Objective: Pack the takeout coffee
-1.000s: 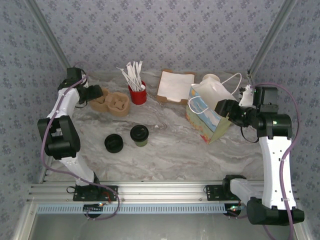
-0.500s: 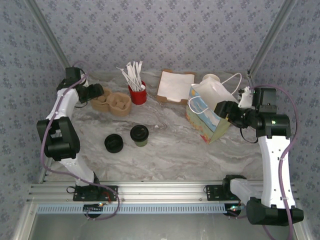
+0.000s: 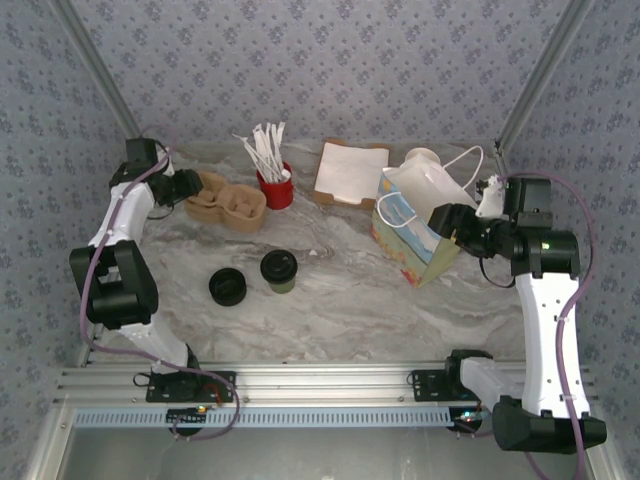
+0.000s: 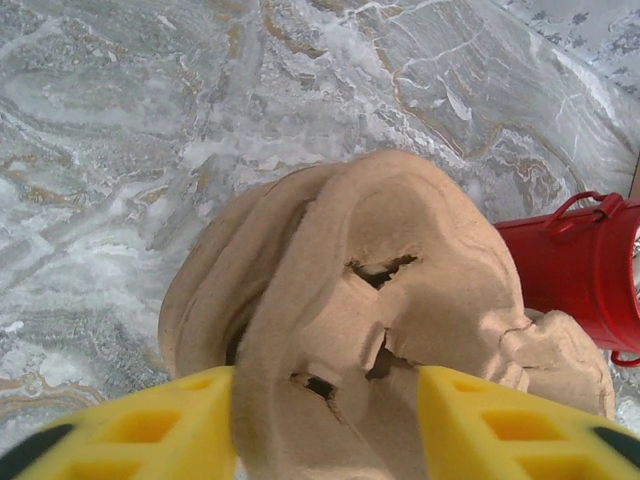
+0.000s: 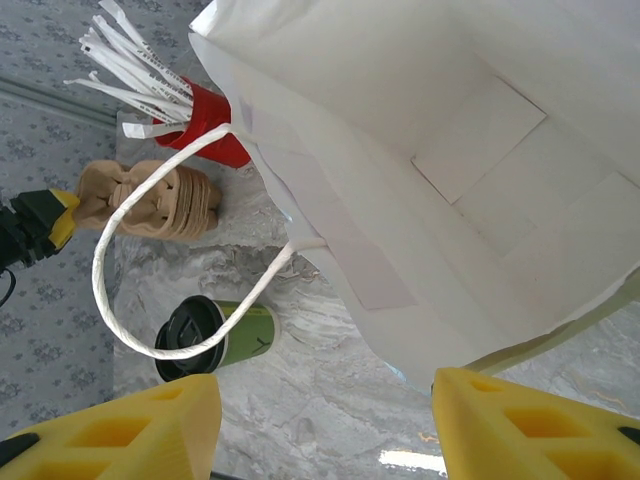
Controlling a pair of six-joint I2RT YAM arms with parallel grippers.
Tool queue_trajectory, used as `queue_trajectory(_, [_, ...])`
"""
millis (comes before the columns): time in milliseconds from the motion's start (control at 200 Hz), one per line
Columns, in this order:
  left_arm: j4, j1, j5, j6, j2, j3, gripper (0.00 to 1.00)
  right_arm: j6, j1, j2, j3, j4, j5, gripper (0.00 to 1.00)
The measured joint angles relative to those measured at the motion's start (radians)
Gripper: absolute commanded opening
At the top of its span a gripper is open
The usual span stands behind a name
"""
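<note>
1. Left claw (image 3: 192, 188) is off in the far-left corner, jaws closing on one end of the tan moulded-pulp cup carrier (image 3: 232, 205). In its wrist view the yellow fingers (image 4: 120, 425) are still apart, either side of the carrier's rim.
2. Right claw (image 3: 445, 218) has its jaws spread wide at the rim of the white printed paper bag (image 3: 405, 240), which leans its way. Can't tell if it actually touches the paper.
3. The dark-green paper coffee cup with the black lid (image 3: 279, 270) stands upright mid-table, just beside a loose stack of black lids (image 3: 227, 287).
4. Key bit: from the left claw, the cup lies toward the arm bases and to the right, well apart from both claws. The bag is further right again. The left arm looks nearer, but it's about to grip the carrier.
</note>
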Motion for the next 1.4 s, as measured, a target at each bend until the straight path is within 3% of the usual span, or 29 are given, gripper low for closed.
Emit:
queue_trajectory(470, [0.02, 0.006, 0.03, -0.017, -0.013, -0.015, 0.0, 0.0, -0.002, -0.003, 0.0, 0.004, 0.0, 0.6])
queue_trajectory(904, [-0.014, 0.011, 0.05, -0.019, -0.112, -0.013, 0.0, 0.012, -0.004, -0.026, 0.005, 0.039, -0.008, 0.6])
queue_trajectory(1179, [-0.076, 0.011, 0.064, -0.023, -0.333, 0.043, 0.0, 0.035, -0.009, -0.069, 0.033, 0.088, -0.045, 0.6])
queue_trajectory(1399, [-0.06, 0.012, 0.192, -0.096, -0.541, 0.06, 0.0, 0.088, -0.01, -0.082, 0.035, 0.179, -0.138, 0.6])
